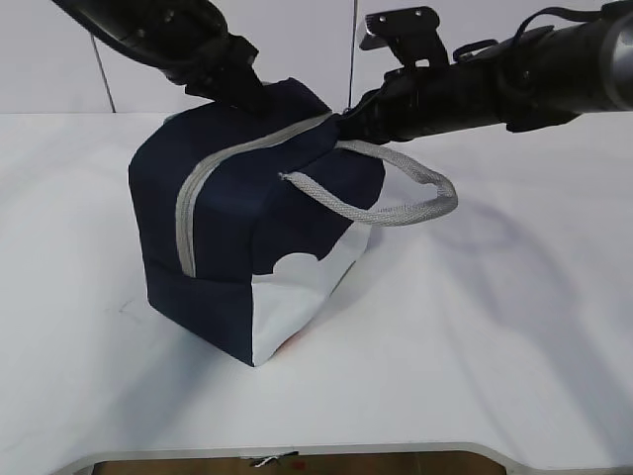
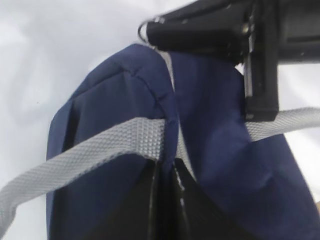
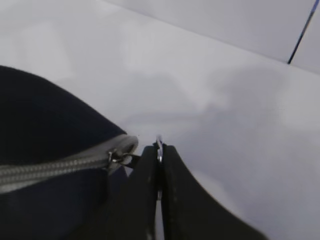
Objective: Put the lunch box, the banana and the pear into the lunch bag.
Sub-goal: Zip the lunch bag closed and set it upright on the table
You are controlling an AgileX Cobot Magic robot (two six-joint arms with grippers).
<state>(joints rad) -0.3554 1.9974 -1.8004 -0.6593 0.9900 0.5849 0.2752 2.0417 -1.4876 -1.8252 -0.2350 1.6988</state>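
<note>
The navy lunch bag [image 1: 237, 218] stands on the white table with its grey zipper [image 1: 198, 193] drawn along the top and down the left side. My left gripper [image 2: 167, 169] is shut on a fold of the bag's navy fabric by the grey handle [image 2: 100, 150], at the bag's top rear [image 1: 247, 94]. My right gripper [image 3: 159, 150] is shut on the zipper's ring pull [image 3: 159, 142] at the bag's far top corner [image 1: 348, 121]. The slider [image 3: 116, 157] sits at the zipper's end. The lunch box, banana and pear are out of view.
The other grey handle [image 1: 406, 203] loops out to the right of the bag. The white table [image 1: 475, 327] ends at a front edge [image 1: 297, 450] close to the camera. A pale wall [image 1: 297, 49] rises behind.
</note>
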